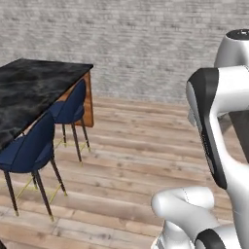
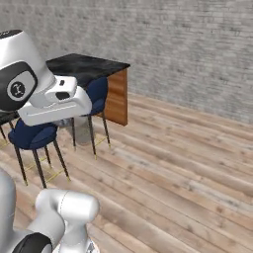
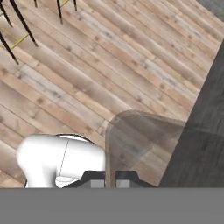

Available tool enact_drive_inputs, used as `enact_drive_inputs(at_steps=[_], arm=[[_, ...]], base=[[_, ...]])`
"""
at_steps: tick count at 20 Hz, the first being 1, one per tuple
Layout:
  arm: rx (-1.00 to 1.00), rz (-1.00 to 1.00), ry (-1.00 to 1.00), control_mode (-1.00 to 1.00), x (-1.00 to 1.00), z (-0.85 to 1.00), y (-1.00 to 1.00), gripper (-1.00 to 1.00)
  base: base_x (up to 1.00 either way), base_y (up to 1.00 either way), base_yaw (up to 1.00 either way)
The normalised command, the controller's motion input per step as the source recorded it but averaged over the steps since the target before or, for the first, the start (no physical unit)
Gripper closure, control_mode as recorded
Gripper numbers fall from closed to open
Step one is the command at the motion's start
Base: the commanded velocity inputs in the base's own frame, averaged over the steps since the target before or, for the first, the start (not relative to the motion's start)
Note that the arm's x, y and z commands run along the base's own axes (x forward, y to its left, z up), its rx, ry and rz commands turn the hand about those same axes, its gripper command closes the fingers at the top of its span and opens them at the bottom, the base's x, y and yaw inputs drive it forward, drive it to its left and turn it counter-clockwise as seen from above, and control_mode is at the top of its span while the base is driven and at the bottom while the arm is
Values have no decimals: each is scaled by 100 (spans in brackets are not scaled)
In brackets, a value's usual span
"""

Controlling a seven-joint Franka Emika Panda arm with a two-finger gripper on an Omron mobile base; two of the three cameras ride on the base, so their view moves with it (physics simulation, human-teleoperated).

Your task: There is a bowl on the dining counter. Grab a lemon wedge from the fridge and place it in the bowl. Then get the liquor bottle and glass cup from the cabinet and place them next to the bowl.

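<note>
My gripper (image 3: 110, 178) is shut on the thin wall of a clear glass cup (image 3: 135, 140), which rises see-through in front of the fingertips over the wood floor. In the right base view the same glass cup (image 2: 82, 129) hangs as a pale grey cylinder under the white hand, in mid-air beside the chairs. The dining counter (image 1: 29, 90), glossy black marble with brown wood sides, stands at the left; its end (image 2: 91, 64) is just beyond the hand. The bowl, lemon wedge, fridge, liquor bottle and cabinet are out of view.
Two navy chairs (image 1: 29, 148) (image 1: 73, 104) on thin dark legs stand along the counter's side, between me and it. Open plank floor (image 1: 136, 146) stretches ahead to a grey brick wall (image 1: 146, 44). A dark grey surface (image 3: 203, 131) borders the hand view's right.
</note>
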Motion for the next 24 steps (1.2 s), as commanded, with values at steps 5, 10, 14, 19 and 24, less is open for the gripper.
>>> enact_drive_inputs(at_steps=[5, 10, 14, 19, 24], arm=[[0, 0, 0, 100, 0, 0, 0, 100], [0, 0, 0, 100, 0, 0, 0, 100], [0, 0, 0, 100, 0, 0, 0, 100], [0, 0, 0, 100, 0, 0, 0, 100], [0, 0, 0, 100, 0, 0, 0, 100]], base=[[100, -80, 11], [100, -87, 15], [100, -86, 18], [100, -84, 24], [100, -78, 29]])
